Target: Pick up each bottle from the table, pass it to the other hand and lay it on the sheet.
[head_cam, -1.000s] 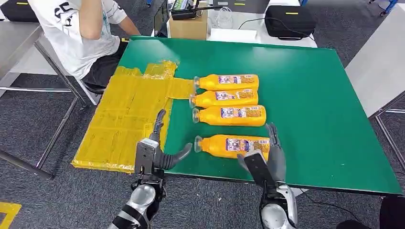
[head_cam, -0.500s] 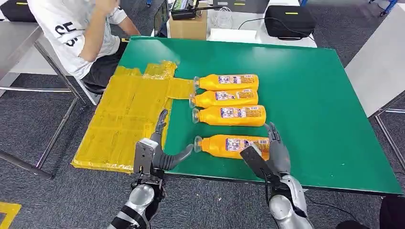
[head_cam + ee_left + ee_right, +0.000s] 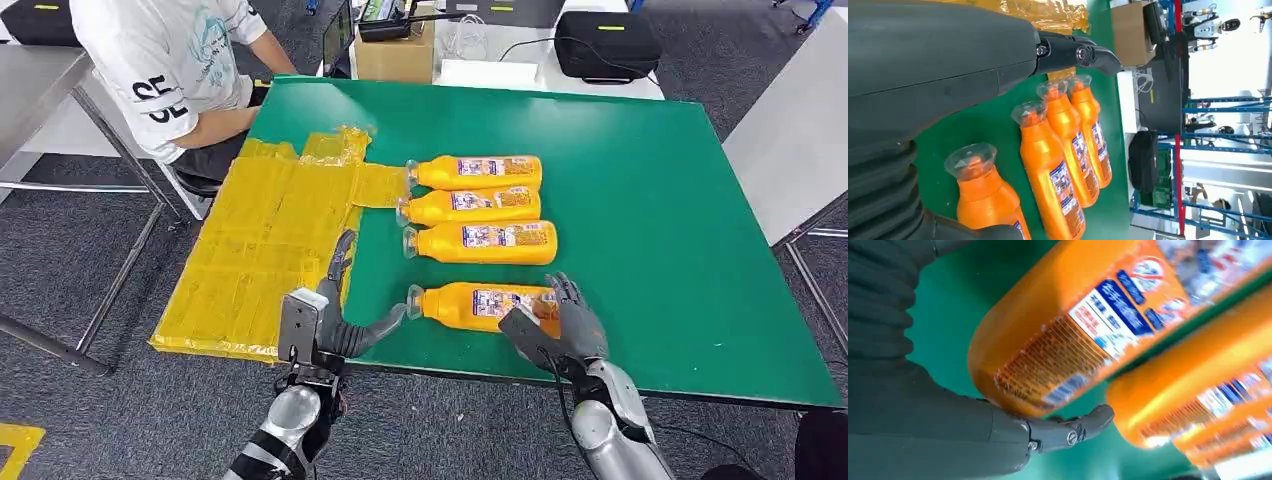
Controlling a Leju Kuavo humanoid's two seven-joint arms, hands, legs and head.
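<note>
Now, step: we wrap our right hand [image 3: 556, 322] around the nearest bottle [image 3: 478, 303], first of four
Left hand [image 3: 330, 318]: empty, fingers spread
Next: lift, pass leftward toward the sheet [image 3: 250, 250]

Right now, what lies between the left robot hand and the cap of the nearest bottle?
Only bare green table. In the head view, the left robot hand reaches toward the nearest bottle, its thumb tip just short of the cap.

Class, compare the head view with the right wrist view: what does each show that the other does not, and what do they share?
Head view alone: the yellow sheet, the left robot hand open beside it, a seated person, and all four bottles' capped ends. Right wrist view alone: the barcode on the nearest bottle, up close. Both: the green table, orange bottles lying on it, and the right robot hand at the nearest bottle's base.
</note>
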